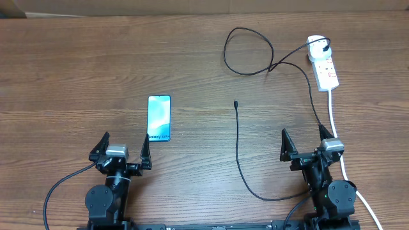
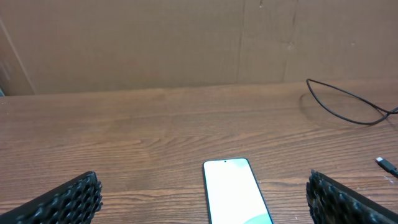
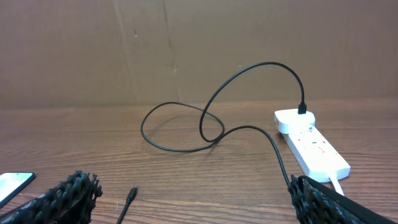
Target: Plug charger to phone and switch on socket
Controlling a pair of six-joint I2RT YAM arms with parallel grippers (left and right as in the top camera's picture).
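The phone (image 1: 159, 117) lies flat on the table with its light blue screen up, just ahead of my left gripper (image 1: 123, 148); it also shows in the left wrist view (image 2: 233, 190). My left gripper (image 2: 205, 199) is open and empty. The black charger cable (image 1: 239, 147) runs from its free plug tip (image 1: 236, 103) down and round, then loops to its black plug in the white socket strip (image 1: 323, 65). The tip (image 3: 127, 196) lies ahead and to the left of my right gripper (image 3: 199, 199), which is open and empty. The socket (image 3: 314, 146) is ahead on the right.
The socket's thick white cord (image 1: 339, 144) runs down past my right arm to the table's front edge. The cable's loop (image 1: 246, 51) lies at the back middle. A brown cardboard wall (image 2: 186, 43) stands behind the table.
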